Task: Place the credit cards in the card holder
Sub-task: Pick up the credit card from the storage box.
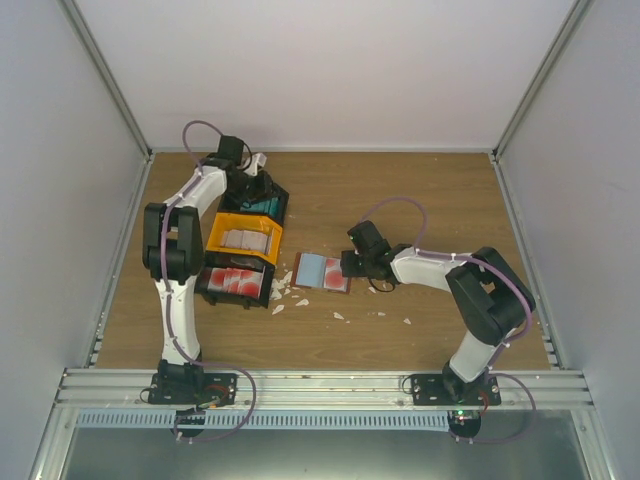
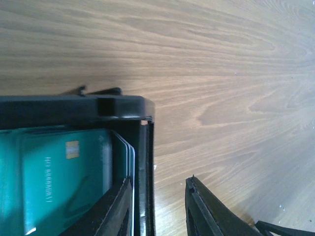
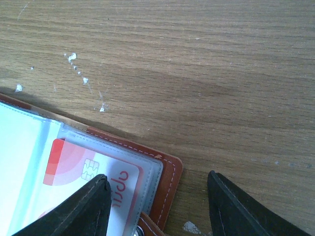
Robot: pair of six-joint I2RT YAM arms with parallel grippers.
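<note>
Several teal credit cards (image 2: 54,182) stand stacked in the far compartment of the black-and-orange tray (image 2: 123,108). My left gripper (image 2: 160,179) is open astride that tray's side wall. One finger is inside against the card edges, and the other is outside, clear of the wall. From above, the left gripper (image 1: 255,185) is at the tray's far end. The brown card holder (image 1: 322,272) lies open on the table. A red-and-white card (image 3: 74,162) sits in its clear sleeve. My right gripper (image 3: 157,176) is open at the holder's corner (image 3: 172,172), one finger over the sleeve and one over bare wood.
The tray (image 1: 215,235) lies left of the holder, with red cards (image 1: 235,280) in its near compartment and pale ones (image 1: 248,238) in the middle. Small white scraps (image 1: 280,295) lie scattered between tray and holder and in front of them. Grey walls enclose the table.
</note>
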